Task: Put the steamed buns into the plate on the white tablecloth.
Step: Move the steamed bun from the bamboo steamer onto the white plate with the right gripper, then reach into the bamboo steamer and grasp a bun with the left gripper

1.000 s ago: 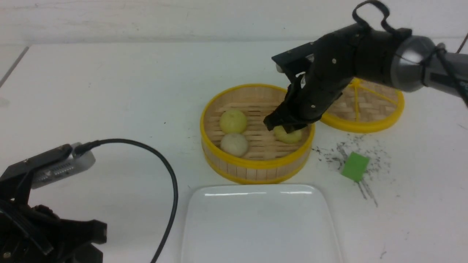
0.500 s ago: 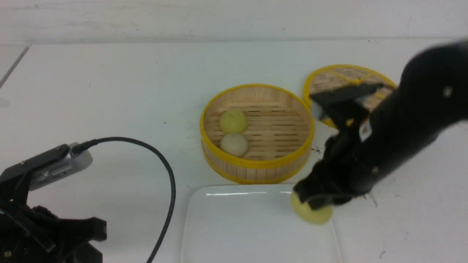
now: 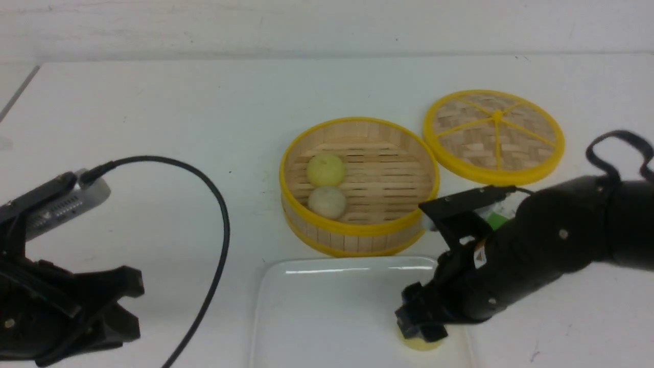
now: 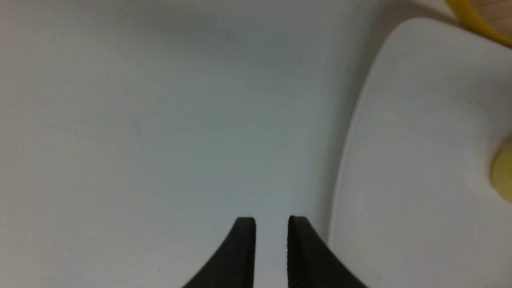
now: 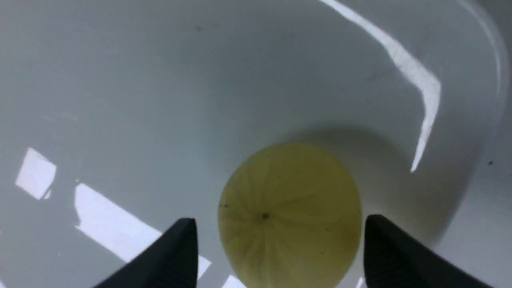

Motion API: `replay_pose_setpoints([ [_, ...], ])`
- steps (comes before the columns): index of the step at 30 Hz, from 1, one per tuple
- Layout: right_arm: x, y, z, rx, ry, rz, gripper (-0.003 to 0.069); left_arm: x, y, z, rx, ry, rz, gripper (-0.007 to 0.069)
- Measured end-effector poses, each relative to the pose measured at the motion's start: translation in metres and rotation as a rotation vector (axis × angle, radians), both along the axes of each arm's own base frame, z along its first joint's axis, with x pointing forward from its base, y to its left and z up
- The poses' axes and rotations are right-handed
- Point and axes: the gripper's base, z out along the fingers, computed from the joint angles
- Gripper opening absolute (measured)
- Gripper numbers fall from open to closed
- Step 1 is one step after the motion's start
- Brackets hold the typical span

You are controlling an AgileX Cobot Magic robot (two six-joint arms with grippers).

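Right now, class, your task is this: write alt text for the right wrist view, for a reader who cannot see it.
A pale yellow round steamed bun lies on a glossy white plate with a rounded corner. It sits between the open black fingers of the right tool, seen from above. Bright reflections streak the plate's surface.

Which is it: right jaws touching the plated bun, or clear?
Cannot tell. Right wrist view: one jaw clears the bun, the other sits right at its edge.
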Motion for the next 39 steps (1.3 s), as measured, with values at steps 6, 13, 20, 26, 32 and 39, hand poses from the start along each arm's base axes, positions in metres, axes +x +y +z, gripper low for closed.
replay_pose_setpoints([
  [6,-0.001,-0.040,0.097,-0.053,-0.186,0.025,0.0445,0.016,-0.003,0.045,-0.001,-0.113,-0.025,0.0277],
  [13,-0.053,-0.108,0.138,-0.142,-0.208,-0.074,0.0007,0.054,-0.049,0.049,-0.007,-0.081,-0.210,0.0325],
  [20,-0.096,-0.138,0.115,-0.161,-0.195,-0.129,-0.0015,0.120,-0.126,0.032,0.010,-0.044,-0.386,0.0332],
  [26,-0.106,-0.142,0.094,-0.168,-0.178,-0.129,-0.0013,0.186,-0.187,0.013,0.109,-0.032,-0.502,0.0386],
  [32,-0.103,-0.140,0.088,-0.154,-0.210,-0.133,-0.0011,0.230,-0.228,-0.026,0.280,0.054,-0.577,0.0413],
  [39,-0.101,-0.140,0.089,-0.144,-0.231,-0.136,-0.0008,0.249,-0.238,-0.042,0.373,0.043,-0.510,0.0413],
])
